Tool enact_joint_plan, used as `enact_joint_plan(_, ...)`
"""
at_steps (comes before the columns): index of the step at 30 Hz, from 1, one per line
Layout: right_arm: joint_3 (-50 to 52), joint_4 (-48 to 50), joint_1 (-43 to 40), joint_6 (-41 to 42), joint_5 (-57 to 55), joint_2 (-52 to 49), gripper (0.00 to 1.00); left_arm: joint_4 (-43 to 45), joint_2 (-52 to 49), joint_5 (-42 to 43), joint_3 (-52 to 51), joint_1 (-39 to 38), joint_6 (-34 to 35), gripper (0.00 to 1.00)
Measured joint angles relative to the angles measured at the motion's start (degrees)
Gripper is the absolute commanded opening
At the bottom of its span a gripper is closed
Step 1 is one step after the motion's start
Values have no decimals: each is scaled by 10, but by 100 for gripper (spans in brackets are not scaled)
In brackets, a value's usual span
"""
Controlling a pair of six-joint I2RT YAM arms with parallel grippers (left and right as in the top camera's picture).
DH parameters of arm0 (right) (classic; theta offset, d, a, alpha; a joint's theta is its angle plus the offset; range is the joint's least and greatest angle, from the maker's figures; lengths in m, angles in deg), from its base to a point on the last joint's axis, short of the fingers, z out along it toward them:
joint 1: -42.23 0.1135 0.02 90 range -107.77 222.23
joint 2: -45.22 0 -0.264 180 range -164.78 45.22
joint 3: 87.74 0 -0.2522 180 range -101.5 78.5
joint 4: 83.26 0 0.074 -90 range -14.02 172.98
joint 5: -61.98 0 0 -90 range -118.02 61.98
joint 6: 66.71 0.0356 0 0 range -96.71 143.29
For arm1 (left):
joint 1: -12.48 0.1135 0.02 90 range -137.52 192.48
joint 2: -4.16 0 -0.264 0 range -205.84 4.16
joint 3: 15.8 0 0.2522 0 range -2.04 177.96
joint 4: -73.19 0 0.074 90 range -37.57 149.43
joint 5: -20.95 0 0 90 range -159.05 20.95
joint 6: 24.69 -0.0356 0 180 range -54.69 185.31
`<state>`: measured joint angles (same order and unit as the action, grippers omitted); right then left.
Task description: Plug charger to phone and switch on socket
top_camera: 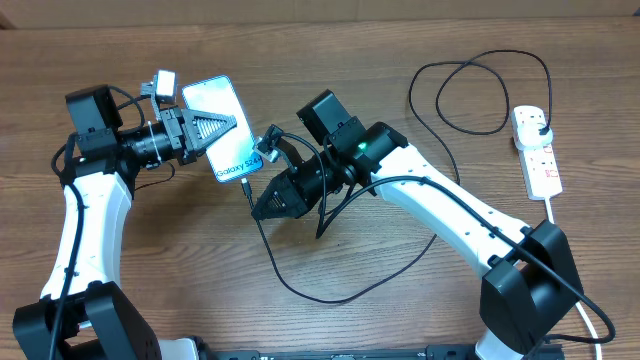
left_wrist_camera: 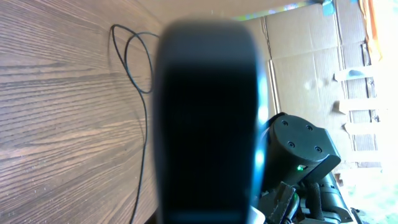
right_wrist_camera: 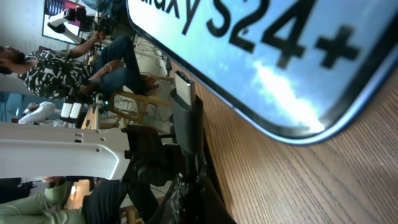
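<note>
the galaxy s24+ phone (top_camera: 236, 158) is held tilted above the wooden table (top_camera: 200, 262) by the left gripper (top_camera: 215, 128), whose fingers are clamped on its two sides. the connector tip (right_wrist_camera: 184, 87) of the black charger cable (top_camera: 300, 285) sticks out from between the closed fingers of the right gripper (top_camera: 262, 203), just beside the phone's lower edge; contact cannot be told. the cable is looped across the table to its white plug (top_camera: 540, 124) on the white power strip (top_camera: 540, 165), at the right side.

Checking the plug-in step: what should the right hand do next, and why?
Probably nudge the charger tip into the phone's lower edge: sticking out of the right hand, it sits just short of the phone held by the left hand.
</note>
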<state>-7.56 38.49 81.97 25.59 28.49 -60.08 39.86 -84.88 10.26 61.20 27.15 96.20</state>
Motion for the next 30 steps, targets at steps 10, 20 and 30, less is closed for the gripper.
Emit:
enact_joint_plan(10, 0, 1, 0, 0, 0, 0, 4, -2, 0, 0, 0, 0, 0, 4)
enact_joint_plan(20, 0, 3, 0, 0, -2, 0, 4, -9, 0, 3, 0, -3, -9, 5)
enact_joint_plan(30, 0, 3, 0, 0, -2, 0, 4, -16, 0, 14, 0, -4, -21, 4)
